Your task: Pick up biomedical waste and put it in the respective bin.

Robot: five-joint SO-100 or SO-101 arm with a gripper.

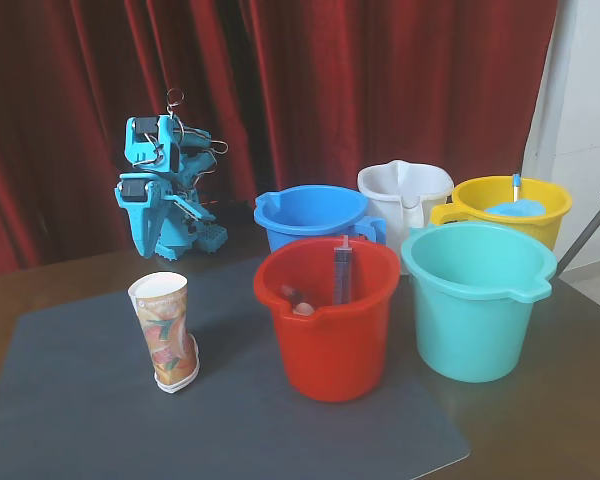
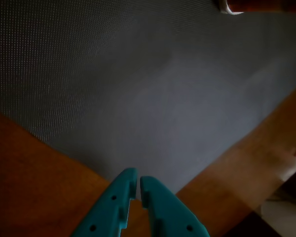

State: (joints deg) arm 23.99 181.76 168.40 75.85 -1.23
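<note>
Arm folded at the back, nothing picked up yet.

My gripper (image 2: pixel 138 183) has its teal fingers (image 2: pixel 116 197) together with only a sliver between the tips, holding nothing, looking down at the grey mat (image 2: pixel 138 89) and the wooden table (image 2: pixel 29 163) in the wrist view. In the fixed view the arm (image 1: pixel 165 190) sits folded near the curtain, well apart from the paper cup (image 1: pixel 165 332), which stands a little tilted on the mat at left. The turquoise bucket (image 1: pixel 477 300) waits at right, just beside the red bucket (image 1: pixel 327 315), where a syringe (image 1: pixel 342 272) leans. I judge we're at the start: next I'd open the fingers, reach out to the cup and close around its middle.
</note>
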